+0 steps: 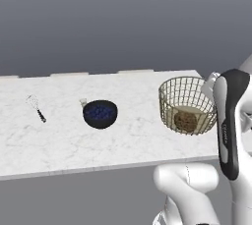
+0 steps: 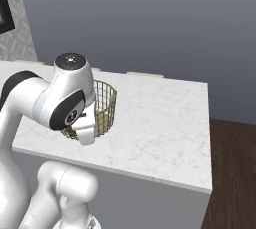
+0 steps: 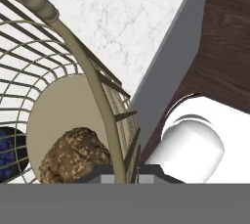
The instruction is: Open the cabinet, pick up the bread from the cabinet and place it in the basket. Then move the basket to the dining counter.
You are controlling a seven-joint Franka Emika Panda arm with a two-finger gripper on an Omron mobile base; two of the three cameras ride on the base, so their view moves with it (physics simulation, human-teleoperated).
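The jaws are closed on the rim wire of the basket, one dark tip on either side of the curved brass-gold bar that runs up through the hand view, so the basket is gripped at its near edge. Inside it the bread lies on the pale disc base, lumpy and brown, so the loading part looks done and the carrying step is what's in hand. The basket appears to be at or just over the white veined marble surface, near its right end; whether it rests fully or is tipped a little, I cannot tell. Further left on the same surface sit a dark bowl of blueberries and a small whisk, well apart from the basket. Next, I'd say, comes lowering it flat, then letting go without dragging the rim.
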